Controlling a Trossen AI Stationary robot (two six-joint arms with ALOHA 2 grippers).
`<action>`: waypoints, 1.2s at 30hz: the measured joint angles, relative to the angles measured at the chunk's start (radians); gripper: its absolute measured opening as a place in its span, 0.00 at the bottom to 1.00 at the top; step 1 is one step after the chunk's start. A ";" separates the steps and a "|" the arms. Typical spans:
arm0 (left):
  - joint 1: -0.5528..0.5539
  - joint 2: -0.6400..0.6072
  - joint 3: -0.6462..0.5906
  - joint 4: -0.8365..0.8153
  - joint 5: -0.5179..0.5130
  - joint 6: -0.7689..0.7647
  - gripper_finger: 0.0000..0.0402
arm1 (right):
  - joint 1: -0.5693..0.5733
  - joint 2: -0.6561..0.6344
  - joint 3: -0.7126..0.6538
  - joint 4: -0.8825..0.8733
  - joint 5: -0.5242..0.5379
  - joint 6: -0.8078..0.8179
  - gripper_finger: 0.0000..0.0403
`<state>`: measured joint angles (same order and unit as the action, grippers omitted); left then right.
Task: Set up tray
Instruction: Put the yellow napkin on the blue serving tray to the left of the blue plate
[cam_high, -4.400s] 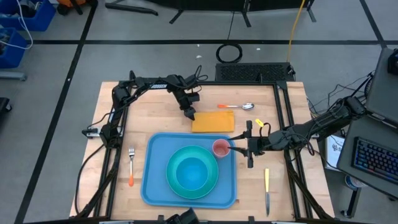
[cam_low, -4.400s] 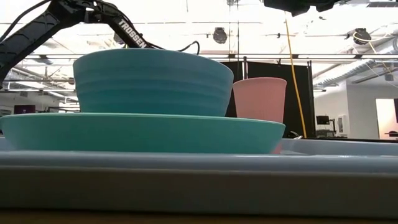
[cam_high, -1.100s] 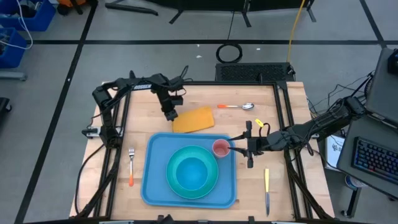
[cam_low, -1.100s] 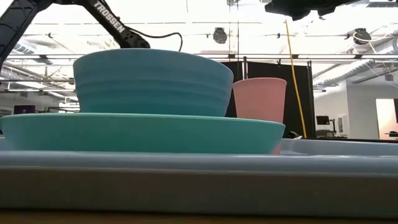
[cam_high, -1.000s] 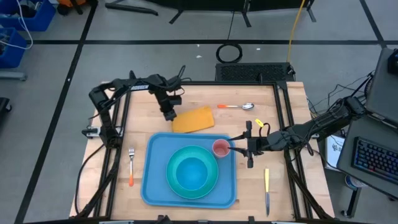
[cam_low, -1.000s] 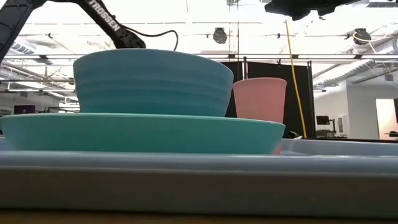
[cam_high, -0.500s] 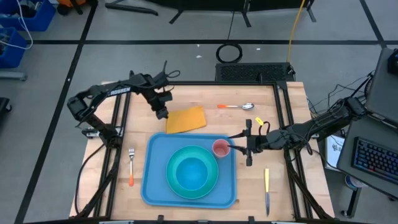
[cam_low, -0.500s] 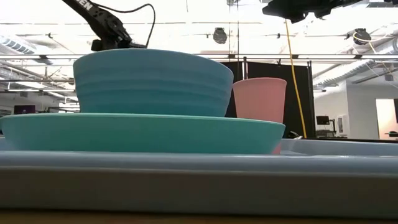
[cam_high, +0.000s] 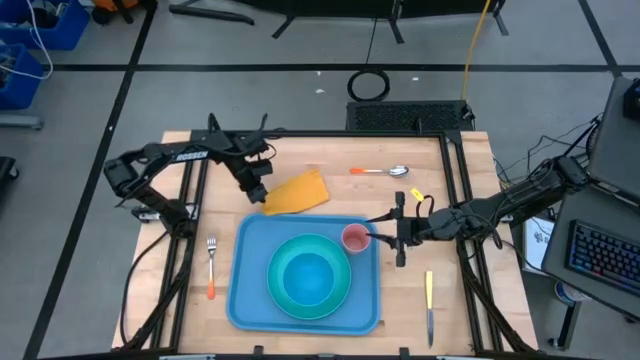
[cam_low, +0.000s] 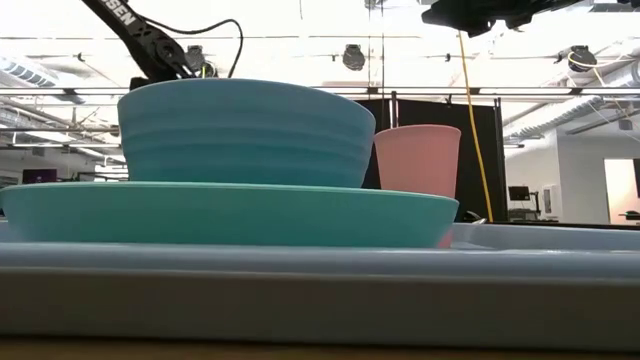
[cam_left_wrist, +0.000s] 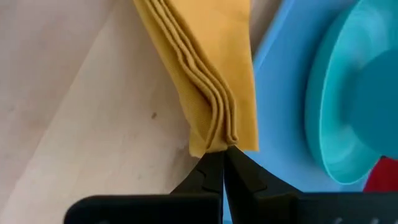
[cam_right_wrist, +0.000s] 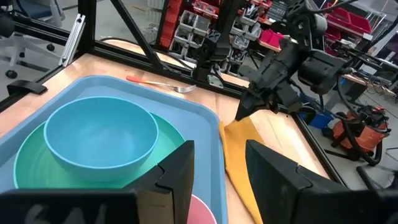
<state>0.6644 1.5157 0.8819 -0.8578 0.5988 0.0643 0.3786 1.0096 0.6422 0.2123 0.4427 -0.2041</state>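
I'm pinching the orange napkin (cam_high: 296, 192) w/ my left gripper (cam_high: 260, 194), fingers pressed together on its folded corner; the left wrist view shows the layered edge caught right at my fingertips (cam_left_wrist: 214, 167). In the high view that's upper-left of centre, just above the tray's top-left corner. The napkin is lying tilted on the wooden counter (cam_high: 330, 160), its lower edge at the tray's top rim – can't tell whether it's overlapping or just touching.

The tray (cam_high: 249, 290) is sitting in the lower-centre of the high view, big blue rectangle flat on the counter. On it: a turquoise plate (cam_high: 283, 250) w/ a lighter blue bowl (cam_high: 309, 278) in the middle, and a pink cup (cam_high: 354, 238) at the tray's upper-right corner, beside the plate. In the low view the bowl (cam_low: 245, 132) is filling the centre, the cup (cam_low: 417, 158) just right of it.

My right gripper (cam_high: 385, 237) is hovering at centre-right, just right of the cup, fingers spread, gripping nothing.

Off the tray: fork (cam_high: 211, 266) w/ orange handle to the left, knife (cam_high: 429, 305) w/ yellow handle at lower right, spoon (cam_high: 380, 171) w/ orange handle near the top, right of the napkin.
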 joint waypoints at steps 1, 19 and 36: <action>-0.002 -0.015 -0.003 0.000 -0.012 -0.008 0.00 | 0.000 0.000 0.000 0.000 0.000 -0.001 0.33; -0.112 -0.327 -0.219 0.095 -0.051 -0.293 0.00 | 0.000 0.000 0.000 -0.001 -0.001 0.002 0.33; -0.470 -0.570 -0.451 0.363 -0.222 -0.725 0.00 | 0.000 0.000 -0.017 0.038 -0.001 0.007 0.33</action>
<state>0.1944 0.9456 0.4306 -0.4951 0.3765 -0.6609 0.3782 1.0096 0.6255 0.2500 0.4419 -0.1974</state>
